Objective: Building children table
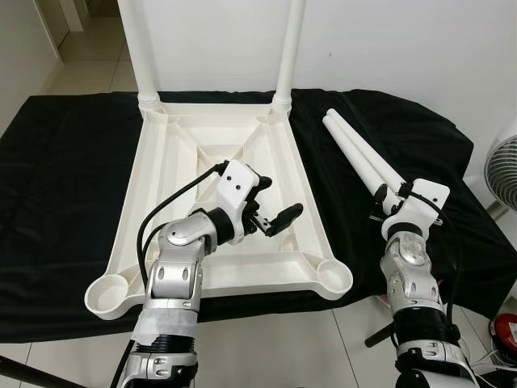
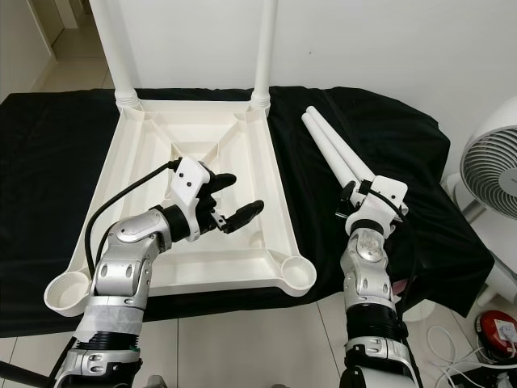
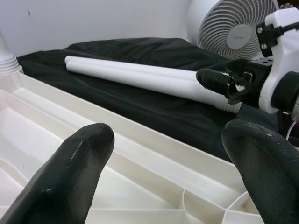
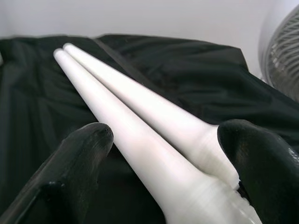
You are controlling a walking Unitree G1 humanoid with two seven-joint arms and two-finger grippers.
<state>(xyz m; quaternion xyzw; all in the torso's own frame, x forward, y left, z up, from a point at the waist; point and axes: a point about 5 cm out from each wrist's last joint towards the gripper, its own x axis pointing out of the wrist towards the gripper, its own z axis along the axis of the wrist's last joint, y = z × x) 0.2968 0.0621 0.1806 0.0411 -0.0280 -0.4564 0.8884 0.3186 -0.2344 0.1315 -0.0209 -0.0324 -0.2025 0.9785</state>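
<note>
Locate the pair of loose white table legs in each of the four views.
Left eye view: loose legs on the black cloth, right of the tabletop.
Right eye view: same.
Left wrist view: across the background.
Right wrist view: between the right gripper fingers.
Shared landmark: the cloth.

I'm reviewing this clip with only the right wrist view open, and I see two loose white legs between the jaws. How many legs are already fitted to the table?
Observer: Two. The upturned table top has fitted legs standing in its two far corners.
Operator: And the near corners?
Observer: Both near sockets are empty.
Operator: What is the other arm doing?
Observer: The left gripper hovers over the near part of the table top, jaws open, holding nothing.
</note>
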